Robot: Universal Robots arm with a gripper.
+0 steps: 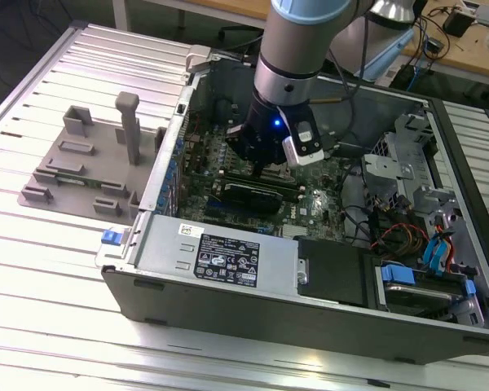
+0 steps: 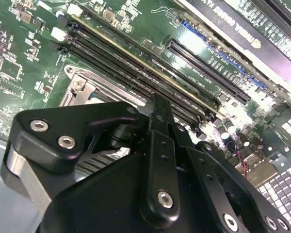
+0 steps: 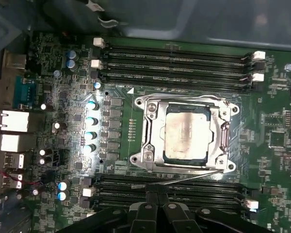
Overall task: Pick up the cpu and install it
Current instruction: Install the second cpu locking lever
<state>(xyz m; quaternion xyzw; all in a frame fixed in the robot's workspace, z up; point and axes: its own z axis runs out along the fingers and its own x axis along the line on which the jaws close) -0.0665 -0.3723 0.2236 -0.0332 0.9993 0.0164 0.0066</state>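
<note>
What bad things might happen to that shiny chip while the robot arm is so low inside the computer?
The cpu lies inside the metal socket frame, which looks unclamped, so a bump might shift it or hurt the contacts underneath. The gripper hangs low over the memory slots in the first wrist view, so a careless move might scrape the motherboard. In the exterior view the arm reaches deep into the computer case, close to loose cables that might snag.

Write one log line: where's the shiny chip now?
cpu: lying in motherboard socket | gripper: above the board beside socket, holding nothing visible | PC case: open
</note>
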